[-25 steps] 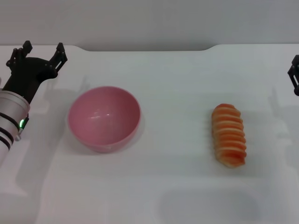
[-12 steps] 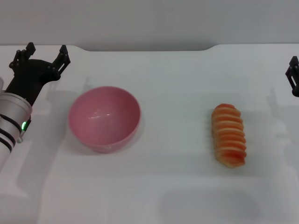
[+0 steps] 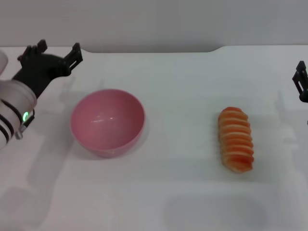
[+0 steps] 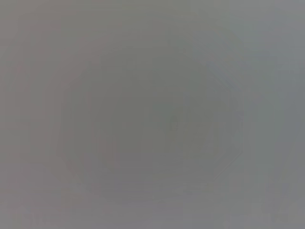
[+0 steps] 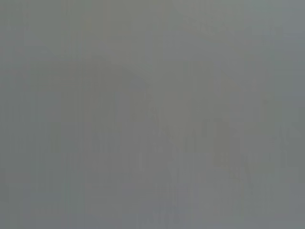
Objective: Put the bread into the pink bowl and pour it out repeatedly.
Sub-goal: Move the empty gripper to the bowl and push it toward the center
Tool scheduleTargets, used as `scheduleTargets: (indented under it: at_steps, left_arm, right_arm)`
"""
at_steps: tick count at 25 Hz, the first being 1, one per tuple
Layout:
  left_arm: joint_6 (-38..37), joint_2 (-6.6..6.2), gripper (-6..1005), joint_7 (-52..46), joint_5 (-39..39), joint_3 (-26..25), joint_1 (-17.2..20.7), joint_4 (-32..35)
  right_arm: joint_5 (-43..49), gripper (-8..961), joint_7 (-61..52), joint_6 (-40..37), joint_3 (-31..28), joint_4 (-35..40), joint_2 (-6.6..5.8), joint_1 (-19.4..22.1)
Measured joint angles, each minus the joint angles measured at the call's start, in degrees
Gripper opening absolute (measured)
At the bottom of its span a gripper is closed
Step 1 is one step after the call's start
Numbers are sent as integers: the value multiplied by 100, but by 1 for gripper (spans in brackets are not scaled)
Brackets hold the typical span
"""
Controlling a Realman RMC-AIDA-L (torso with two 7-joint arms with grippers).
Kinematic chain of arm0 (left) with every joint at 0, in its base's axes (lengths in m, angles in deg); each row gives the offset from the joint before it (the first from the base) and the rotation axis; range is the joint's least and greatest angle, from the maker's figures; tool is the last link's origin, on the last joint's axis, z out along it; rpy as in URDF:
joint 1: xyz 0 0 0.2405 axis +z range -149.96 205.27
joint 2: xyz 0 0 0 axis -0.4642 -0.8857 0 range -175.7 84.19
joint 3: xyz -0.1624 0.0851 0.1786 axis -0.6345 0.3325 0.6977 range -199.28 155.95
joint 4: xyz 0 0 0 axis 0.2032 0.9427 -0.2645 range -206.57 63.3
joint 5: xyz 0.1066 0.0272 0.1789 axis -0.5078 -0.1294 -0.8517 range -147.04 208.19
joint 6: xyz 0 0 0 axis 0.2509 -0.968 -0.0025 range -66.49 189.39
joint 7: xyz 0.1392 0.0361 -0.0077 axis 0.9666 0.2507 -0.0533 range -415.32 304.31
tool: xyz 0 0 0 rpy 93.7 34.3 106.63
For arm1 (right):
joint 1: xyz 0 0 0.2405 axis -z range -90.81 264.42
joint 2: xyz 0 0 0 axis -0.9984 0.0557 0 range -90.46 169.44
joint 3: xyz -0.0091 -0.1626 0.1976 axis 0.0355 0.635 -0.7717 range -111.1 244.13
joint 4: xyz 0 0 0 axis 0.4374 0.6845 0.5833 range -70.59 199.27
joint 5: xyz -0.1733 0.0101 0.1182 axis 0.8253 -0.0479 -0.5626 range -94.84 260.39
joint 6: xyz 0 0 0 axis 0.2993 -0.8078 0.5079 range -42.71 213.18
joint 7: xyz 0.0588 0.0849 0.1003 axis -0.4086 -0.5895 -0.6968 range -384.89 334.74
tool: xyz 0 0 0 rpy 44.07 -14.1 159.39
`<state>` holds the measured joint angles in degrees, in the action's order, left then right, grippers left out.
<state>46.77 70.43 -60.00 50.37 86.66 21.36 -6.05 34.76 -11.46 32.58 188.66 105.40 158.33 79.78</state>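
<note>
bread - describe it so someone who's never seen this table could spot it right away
On the white table, look to the robot's right half, well apart from the pink bowl on the left. The bread lies there alone, lengthwise toward the robot. It is the only elongated thing: an orange loaf with pale cream ridges across its top.

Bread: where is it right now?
In the head view the bread lies on the white table on the robot's right, well apart from the empty pink bowl, with the right end effector at the table's far right edge.
</note>
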Motion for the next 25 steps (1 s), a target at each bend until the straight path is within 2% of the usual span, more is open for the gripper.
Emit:
scheduleTargets:
  at_steps: [2, 3, 6, 11, 18, 25]
  left_arm:
    - [1092, 7, 855, 3, -446, -131, 261, 977]
    - [1331, 22, 855, 4, -531, -149, 307, 1162]
    - [3073, 125, 854, 42, -959, -267, 473, 2187]
    - [5010, 155, 854, 51, -954, -321, 367, 2966]
    - [6350, 168, 852, -40, -943, -404, 42, 3060]
    - [6692, 178, 851, -61, -752, -338, -152, 2942]
  right_arm:
    - [-5, 762, 0, 68, -1, 18, 0, 0]
    - [-6, 762, 1, 97, 0, 25, -2, -1]
    - [-9, 762, 1, 123, -3, 32, -4, -7]
    - [-12, 762, 1, 155, -6, 51, -4, -24]
    - [1, 761, 0, 207, -17, 94, -10, -50]
    - [16, 761, 1, 209, -18, 91, -10, -53]
